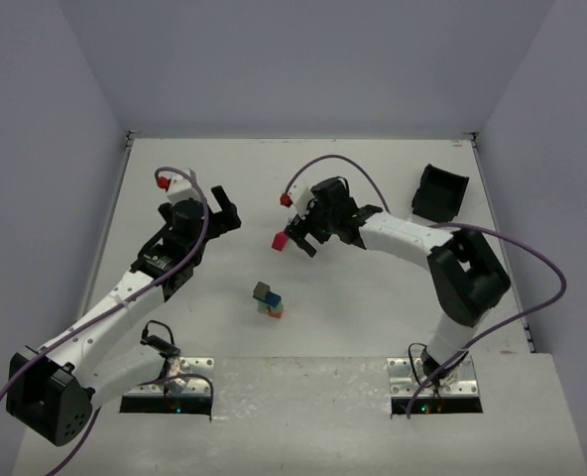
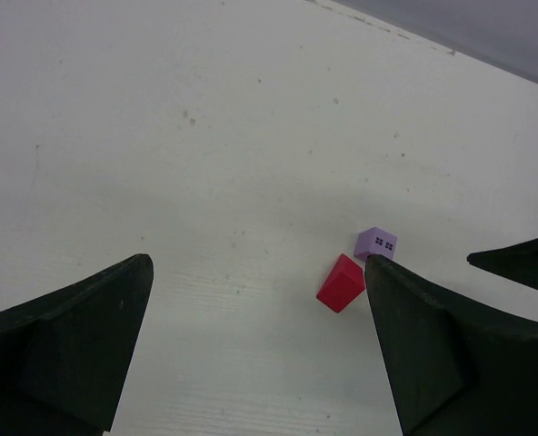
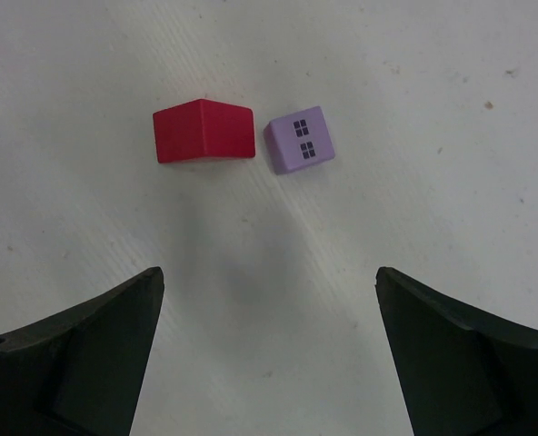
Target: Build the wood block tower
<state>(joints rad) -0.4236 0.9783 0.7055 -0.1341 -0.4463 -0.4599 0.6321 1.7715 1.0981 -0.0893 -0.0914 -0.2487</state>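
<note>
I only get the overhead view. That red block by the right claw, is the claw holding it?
Observer: No. The right wrist view shows the right gripper open, with the red block lying on the table ahead of it.
Operator: Anything else down there?
Observer: A purple block close beside the red one, which your view doesn't show.
Operator: Plain purple?
Observer: No, it has small dark window marks on its upward face.

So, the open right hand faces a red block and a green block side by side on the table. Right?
No. Beside the red block lies a purple block, not a green one; the right wrist view shows it. The right hand is open, and both lie on the table.
</note>
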